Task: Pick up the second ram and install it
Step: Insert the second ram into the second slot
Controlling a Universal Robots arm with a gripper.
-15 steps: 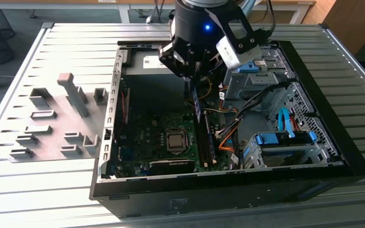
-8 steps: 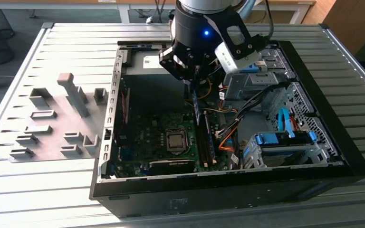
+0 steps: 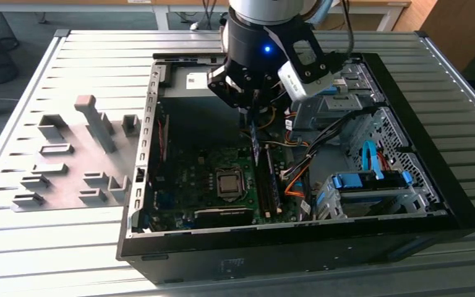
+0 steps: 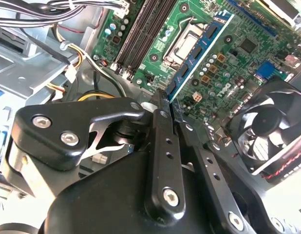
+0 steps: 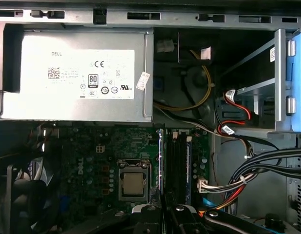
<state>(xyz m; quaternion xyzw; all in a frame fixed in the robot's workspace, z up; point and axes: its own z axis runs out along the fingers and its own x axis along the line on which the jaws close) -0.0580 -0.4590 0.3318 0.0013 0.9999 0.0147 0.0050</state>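
Open PC case (image 3: 435, 204) on slatted table (image 3: 81, 247): gripper (image 3: 252, 114) pinches ram (image 3: 256, 143) by top edge at 12 o'clock of sockets (image 3: 269, 182); thin, stiff, fragile.

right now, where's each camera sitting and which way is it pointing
Exterior view: off the arm, above the table, looking down into the open computer case; shows the arm and gripper holding the second ram.
Second wrist view: on the wrist, looking past the gripper's black fingers along the ram to the motherboard.
First wrist view: on the wrist, looking down at the power supply and motherboard.
Both wrist views share the processor socket.
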